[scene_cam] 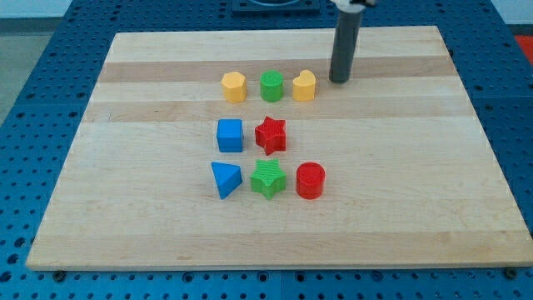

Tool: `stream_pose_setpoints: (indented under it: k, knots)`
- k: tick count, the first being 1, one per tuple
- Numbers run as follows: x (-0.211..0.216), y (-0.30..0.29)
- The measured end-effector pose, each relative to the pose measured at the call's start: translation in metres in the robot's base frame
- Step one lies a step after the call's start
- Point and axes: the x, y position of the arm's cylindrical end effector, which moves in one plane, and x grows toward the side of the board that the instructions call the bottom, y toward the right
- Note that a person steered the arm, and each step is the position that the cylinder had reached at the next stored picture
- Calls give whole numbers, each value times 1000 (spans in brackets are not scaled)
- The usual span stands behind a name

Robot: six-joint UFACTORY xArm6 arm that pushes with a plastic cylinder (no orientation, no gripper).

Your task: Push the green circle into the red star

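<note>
Wooden table fills most of the frame, lying on a blue perforated base.

End effector: a plain dark rod with nothing that opens or closes. My tip rests on the table in the upper right of the block group, just to the right of the right yellow block and apart from it.

Top row, left to right: left yellow block, green circle, right yellow block. All three stand close together with small gaps, none touching. The left yellow one looks faceted, the right one rounded; exact shapes not certain.

Middle row: blue cube on the left, red star just beside it on the right. The red star sits directly below the green circle in the frame, with a clear strip of table between them.

Bottom row, left to right: blue triangle, green star, red cylinder. The green star sits just below the red star, close, with no clear contact.

My tip is well apart from the red star, and the right yellow block lies between my tip and the green circle.
</note>
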Motion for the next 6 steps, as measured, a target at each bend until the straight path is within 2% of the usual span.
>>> stream_pose_setpoints:
  k: [1, 2, 4, 6]
  knots:
    - [-35, -38]
    - [-31, -95]
    - [-19, -116]
    - [48, -96]
